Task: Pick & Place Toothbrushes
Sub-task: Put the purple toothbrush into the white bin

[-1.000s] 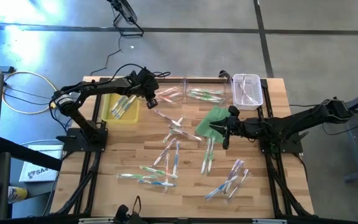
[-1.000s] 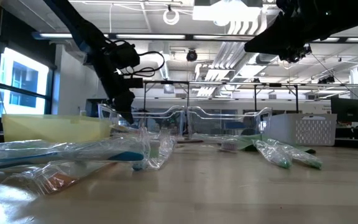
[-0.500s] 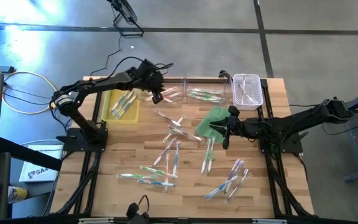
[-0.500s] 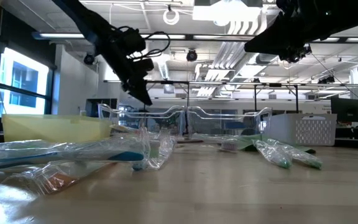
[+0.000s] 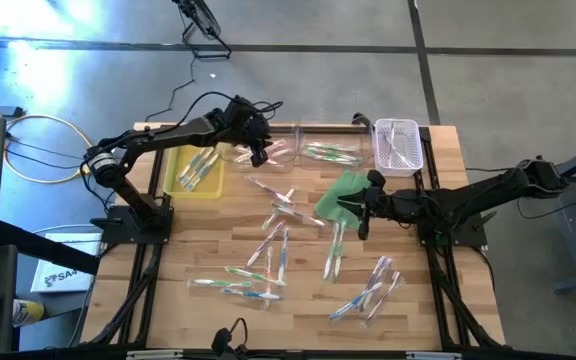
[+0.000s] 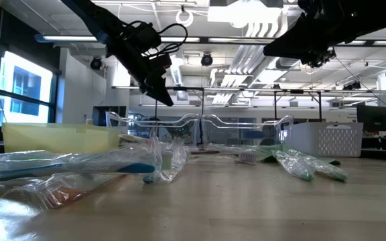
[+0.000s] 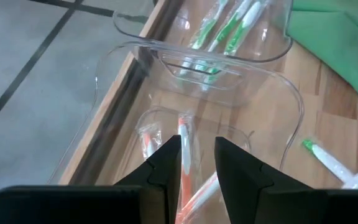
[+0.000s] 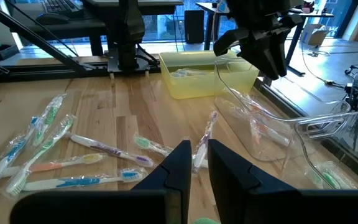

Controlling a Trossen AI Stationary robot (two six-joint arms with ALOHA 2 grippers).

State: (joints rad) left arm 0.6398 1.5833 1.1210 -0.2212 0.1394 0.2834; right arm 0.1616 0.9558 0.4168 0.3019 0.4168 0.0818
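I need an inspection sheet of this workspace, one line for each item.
Surface: wooden table, mostly bare at its left side.
Job's things: wrapped toothbrushes scattered mid-table; some already in the yellow bin, two clear trays and white basket.
Clutter: green cloth under the right arm.
Grippers: left claw above a clear tray, part open, holding nothing; right claw over the cloth, nearly shut, holding nothing seen.
Cables: yellow cable looped on the floor, left.
Surroundings: grey floor; workshop desks behind.
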